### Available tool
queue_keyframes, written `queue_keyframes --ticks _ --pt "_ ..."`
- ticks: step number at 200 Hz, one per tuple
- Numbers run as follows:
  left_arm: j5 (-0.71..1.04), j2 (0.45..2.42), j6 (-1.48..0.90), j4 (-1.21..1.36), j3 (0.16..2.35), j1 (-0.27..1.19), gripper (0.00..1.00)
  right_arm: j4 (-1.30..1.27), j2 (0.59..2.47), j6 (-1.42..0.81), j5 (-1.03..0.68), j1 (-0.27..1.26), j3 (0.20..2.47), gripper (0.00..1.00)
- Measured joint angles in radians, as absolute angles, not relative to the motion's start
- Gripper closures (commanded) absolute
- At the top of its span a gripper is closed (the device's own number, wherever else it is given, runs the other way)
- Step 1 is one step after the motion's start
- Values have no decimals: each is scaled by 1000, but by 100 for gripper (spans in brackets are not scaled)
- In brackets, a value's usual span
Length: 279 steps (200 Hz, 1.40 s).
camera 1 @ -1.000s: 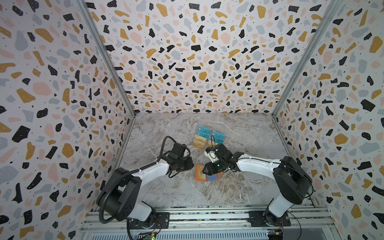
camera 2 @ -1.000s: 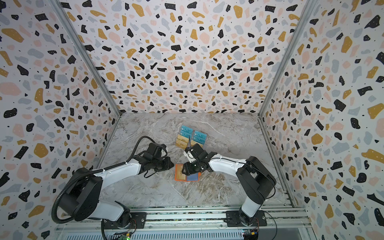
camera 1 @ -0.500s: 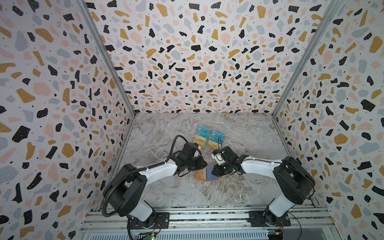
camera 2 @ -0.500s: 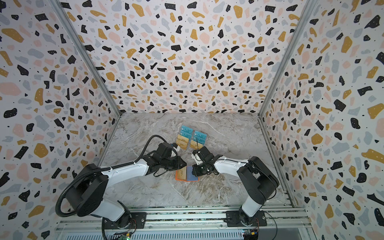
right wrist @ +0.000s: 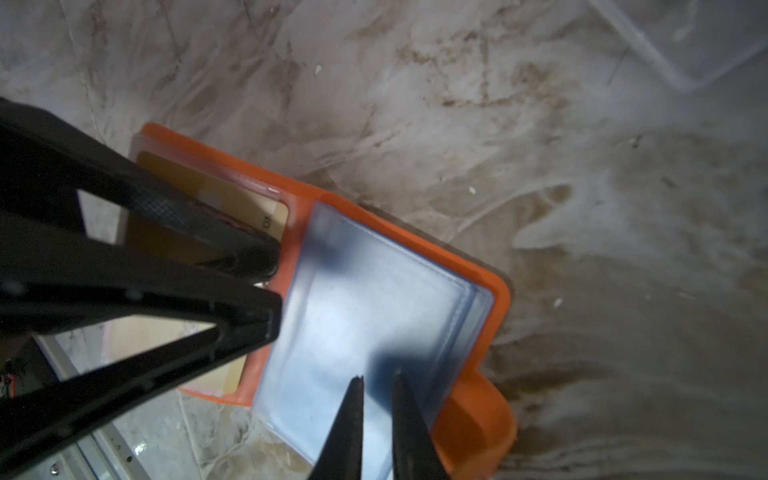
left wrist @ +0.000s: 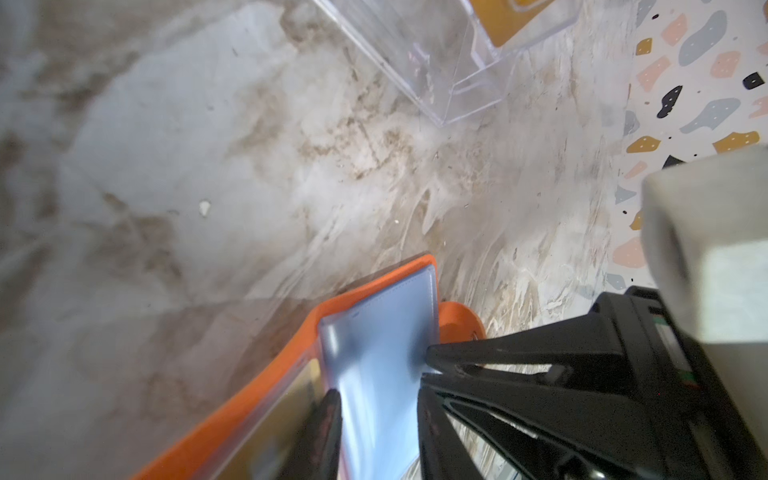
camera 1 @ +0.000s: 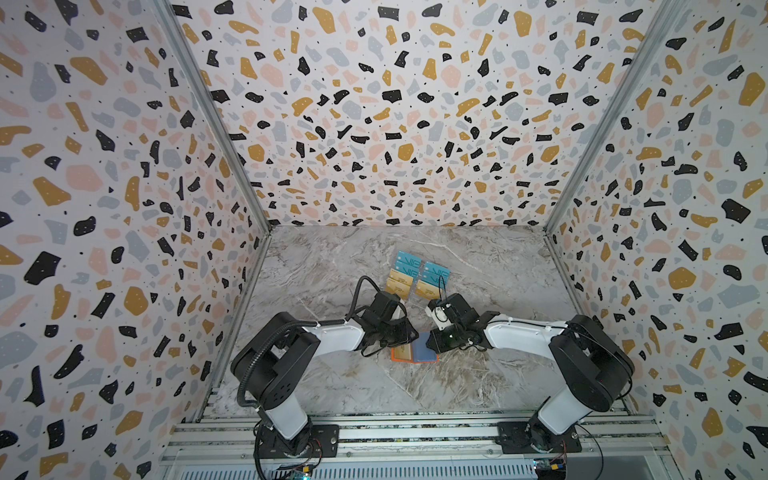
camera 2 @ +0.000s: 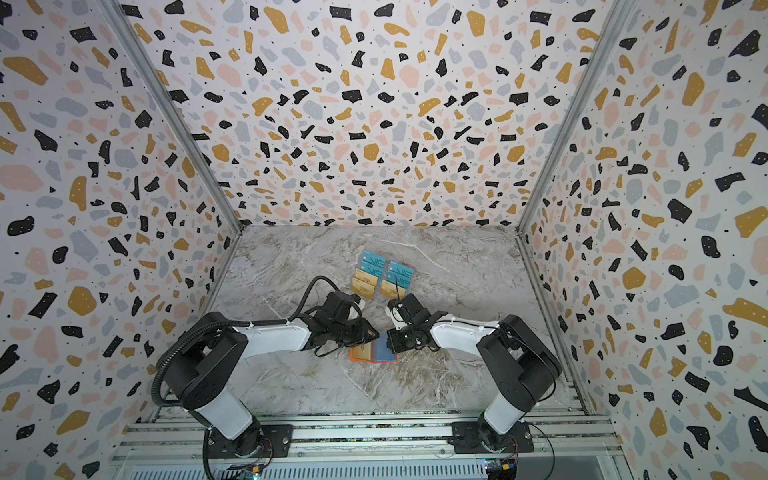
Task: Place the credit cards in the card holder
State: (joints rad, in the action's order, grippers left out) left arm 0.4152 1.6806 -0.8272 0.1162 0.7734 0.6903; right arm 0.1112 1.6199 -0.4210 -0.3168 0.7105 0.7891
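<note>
card holder [camera 1: 411, 361] open on table [camera 1: 374, 386], one credit card [right wrist: 216, 195] (likely light, stiff, slick: pinch a short edge) already inside; left claw [right wrist: 270, 282] slightly parted over it, right claw [right wrist: 378, 386] nearly shut, can't tell if gripping the floppy blue sleeve [right wrist: 374, 299].

Top views look down from above; close, blurry wrist views apparently share the card holder [left wrist: 374, 332].

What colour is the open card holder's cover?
Bright orange card holder cover, clearest in right wrist view.
</note>
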Motion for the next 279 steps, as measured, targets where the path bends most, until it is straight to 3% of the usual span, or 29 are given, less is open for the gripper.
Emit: queue_keyframes --ticks 207,279 --pt "490 1640 -797 135 765 693 68 95 1618 -429 -316 710 780 84" --pt "521 1734 -802 174 766 696 68 94 1618 -429 -317 710 780 84"
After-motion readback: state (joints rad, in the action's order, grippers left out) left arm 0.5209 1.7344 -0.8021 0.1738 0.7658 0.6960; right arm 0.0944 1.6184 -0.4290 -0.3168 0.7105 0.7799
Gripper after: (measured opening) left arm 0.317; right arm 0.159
